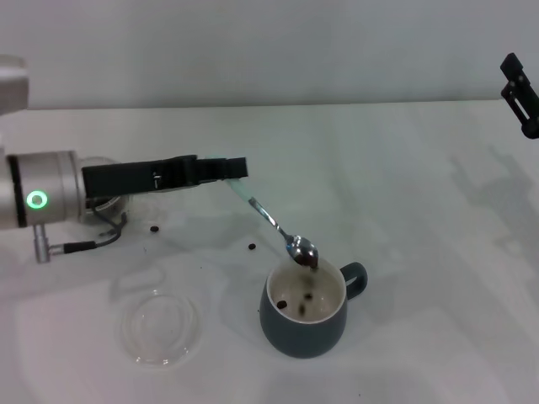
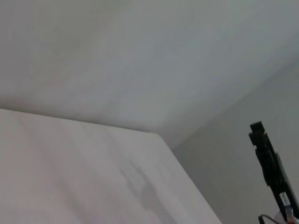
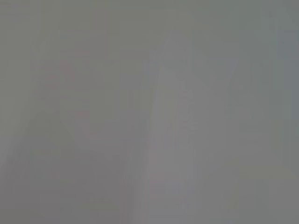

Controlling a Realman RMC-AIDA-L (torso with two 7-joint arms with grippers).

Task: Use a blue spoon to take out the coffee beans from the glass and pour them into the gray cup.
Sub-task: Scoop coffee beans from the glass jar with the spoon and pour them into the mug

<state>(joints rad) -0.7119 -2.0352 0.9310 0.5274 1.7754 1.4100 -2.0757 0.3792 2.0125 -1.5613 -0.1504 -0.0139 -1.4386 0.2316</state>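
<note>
Along the worktop's left edge the left arm reaches in level, and the left gripper [image 1: 236,168] is clamped on the pale handle of the blue spoon [image 1: 278,225]. Behind that arm the glass [image 1: 103,202] is mostly hidden, only a bit of clear rim and side showing. A clear saucer [image 1: 158,326] lies toward the near-left corner, with bare worktop around it. Two loose coffee beans [image 1: 155,228] sit on the surface between the arm and the mug. The spoon slopes down so its metal bowl hangs at the far rim of the gray cup [image 1: 305,310], beans dark in the bowl and a few more inside on the cream floor. Right of the mug the worktop runs open to its right edge. The right gripper [image 1: 522,93] hangs high over the far-right corner, cut off by the frame; I cannot tell how its fingers stand. The right wrist view is a grey blur.
</note>
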